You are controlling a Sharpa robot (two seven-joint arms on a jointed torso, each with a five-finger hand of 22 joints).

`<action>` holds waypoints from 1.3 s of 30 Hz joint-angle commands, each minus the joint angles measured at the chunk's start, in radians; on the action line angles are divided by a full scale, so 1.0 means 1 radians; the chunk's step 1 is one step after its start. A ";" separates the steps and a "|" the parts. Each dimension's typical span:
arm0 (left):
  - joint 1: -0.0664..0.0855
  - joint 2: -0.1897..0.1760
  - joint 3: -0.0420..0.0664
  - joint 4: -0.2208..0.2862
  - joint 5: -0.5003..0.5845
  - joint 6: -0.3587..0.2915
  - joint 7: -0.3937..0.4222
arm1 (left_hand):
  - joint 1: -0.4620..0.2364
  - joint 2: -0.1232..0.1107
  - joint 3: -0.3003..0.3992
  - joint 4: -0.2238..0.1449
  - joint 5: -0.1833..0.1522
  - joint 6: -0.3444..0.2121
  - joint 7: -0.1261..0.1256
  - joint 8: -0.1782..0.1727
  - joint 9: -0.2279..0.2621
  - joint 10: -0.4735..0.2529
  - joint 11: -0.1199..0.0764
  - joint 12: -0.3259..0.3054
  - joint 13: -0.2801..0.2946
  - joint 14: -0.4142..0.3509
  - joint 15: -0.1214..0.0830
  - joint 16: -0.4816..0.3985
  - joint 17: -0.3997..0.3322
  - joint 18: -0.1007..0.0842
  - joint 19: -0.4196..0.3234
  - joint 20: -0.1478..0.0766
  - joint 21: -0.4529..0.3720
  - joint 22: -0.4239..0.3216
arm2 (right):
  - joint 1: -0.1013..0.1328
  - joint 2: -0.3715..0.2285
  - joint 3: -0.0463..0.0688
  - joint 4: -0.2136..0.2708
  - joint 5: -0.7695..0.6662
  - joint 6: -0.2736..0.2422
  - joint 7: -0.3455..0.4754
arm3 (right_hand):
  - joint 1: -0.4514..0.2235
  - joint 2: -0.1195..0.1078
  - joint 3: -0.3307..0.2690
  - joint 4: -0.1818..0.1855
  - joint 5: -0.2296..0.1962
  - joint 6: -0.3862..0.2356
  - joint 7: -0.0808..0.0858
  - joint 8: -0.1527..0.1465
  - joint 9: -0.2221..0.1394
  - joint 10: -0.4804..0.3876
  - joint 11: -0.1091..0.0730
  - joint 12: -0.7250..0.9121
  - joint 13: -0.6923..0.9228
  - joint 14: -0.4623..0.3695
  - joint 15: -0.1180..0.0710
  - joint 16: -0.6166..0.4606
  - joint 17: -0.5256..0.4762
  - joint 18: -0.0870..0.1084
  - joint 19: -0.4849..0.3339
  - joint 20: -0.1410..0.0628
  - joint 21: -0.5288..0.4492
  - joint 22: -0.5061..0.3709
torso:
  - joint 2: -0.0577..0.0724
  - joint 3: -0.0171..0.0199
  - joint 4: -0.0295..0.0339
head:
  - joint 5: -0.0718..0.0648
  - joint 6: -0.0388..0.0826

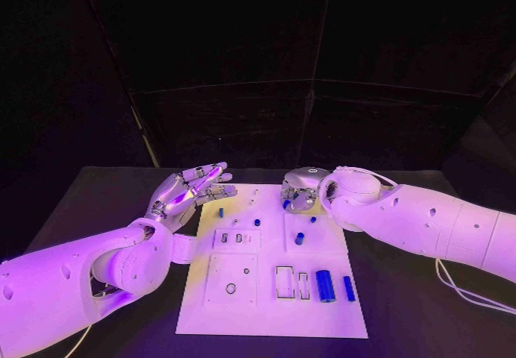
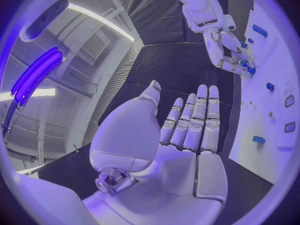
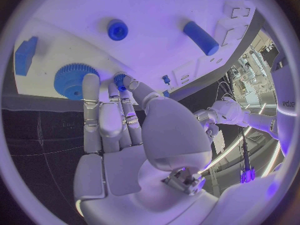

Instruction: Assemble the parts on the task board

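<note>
The white task board lies in the middle of the black table. My right hand is over its far end and pinches a small blue ribbed part between thumb and a finger, close to the board; I cannot tell whether the part touches it. A blue gear lies just beside it. My left hand hovers at the board's far left corner, fingers straight and apart, holding nothing. Two blue cylinders lie at the near right of the board.
Several small blue pieces sit around the board's middle, near empty rectangular slots. A blue block, a round blue piece and a blue cylinder lie on the board near my right hand. Bare black table surrounds the board.
</note>
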 commanded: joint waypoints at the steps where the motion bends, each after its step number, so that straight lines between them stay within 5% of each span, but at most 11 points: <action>1: 0.001 -0.001 0.001 0.005 -0.008 0.018 0.003 | -0.005 0.008 -0.001 -0.007 -0.003 -0.007 0.068 -0.006 -0.001 -0.002 0.003 -0.003 -0.001 0.004 0.000 -0.007 -0.002 0.011 0.007 0.001 -0.006 -0.001 | 0.000 -0.002 -0.001 0.002 -0.018 -0.051 -0.008 | 0.000 -0.001 0.013 0.000 -0.010 0.018 -0.002 0.008 0.002 0.020 -0.005 0.011 0.006 0.018 -0.003 0.006 0.004 -0.005 0.023 -0.004 0.027 0.042 | 0.000 -0.0009 0.0008 | -0.001 -0.001; 12: 0.001 -0.003 0.001 0.006 -0.008 0.017 0.005 | -0.004 0.009 -0.001 -0.008 -0.003 -0.007 0.068 -0.007 -0.001 -0.002 0.003 -0.005 -0.001 0.005 0.000 -0.008 -0.002 0.011 0.007 0.001 -0.007 -0.002 | 0.000 0.000 0.000 0.019 -0.018 -0.204 -0.016 | 0.008 -0.003 0.045 -0.002 -0.033 0.031 -0.006 0.006 0.001 0.033 -0.010 0.013 0.008 0.019 -0.008 0.019 0.014 -0.009 0.035 -0.010 0.054 0.072 | 0.003 -0.0008 0.0030 | 0.004 0.008; 20: 0.001 0.002 0.001 0.005 -0.008 0.017 0.006 | -0.004 0.009 -0.001 -0.008 -0.003 -0.007 0.068 -0.007 -0.001 -0.002 0.003 -0.005 -0.001 0.005 0.000 -0.008 -0.002 0.011 0.007 0.001 -0.007 -0.002 | 0.000 0.048 0.001 -0.030 0.002 -0.272 0.006 | 0.010 -0.009 0.060 -0.004 -0.027 0.032 -0.005 0.003 0.000 0.034 -0.009 0.012 0.007 0.019 -0.007 0.023 0.017 -0.010 0.035 -0.011 0.061 0.077 | 0.005 -0.0009 0.0046 | 0.006 0.015; 26: 0.001 0.003 0.001 0.005 -0.008 0.017 0.006 | -0.005 0.009 -0.001 -0.008 -0.003 -0.007 0.068 -0.007 -0.001 -0.002 0.003 -0.005 -0.001 0.005 0.000 -0.008 -0.002 0.011 0.007 0.001 -0.007 -0.002 | 0.001 0.084 0.001 -0.069 0.015 -0.288 0.025 | 0.012 -0.015 0.066 -0.006 -0.028 0.031 -0.004 0.001 -0.001 0.033 -0.008 0.011 0.007 0.019 -0.007 0.026 0.019 -0.010 0.034 -0.011 0.065 0.080 | 0.010 -0.0008 0.0078 | 0.007 0.022; 39: 0.002 0.004 0.001 0.006 -0.008 0.016 0.006 | -0.005 0.009 -0.001 -0.009 -0.003 -0.007 0.068 -0.008 -0.001 -0.003 0.003 -0.005 -0.001 0.006 0.000 -0.008 -0.002 0.011 0.008 0.001 -0.008 -0.002 | 0.001 0.146 0.001 -0.135 0.030 -0.281 0.044 | 0.009 -0.024 0.071 -0.005 -0.032 0.029 -0.002 -0.002 -0.002 0.031 -0.006 0.008 0.007 0.018 -0.006 0.026 0.016 -0.010 0.031 -0.010 0.067 0.080 | 0.013 -0.0019 0.0095 | 0.006 0.011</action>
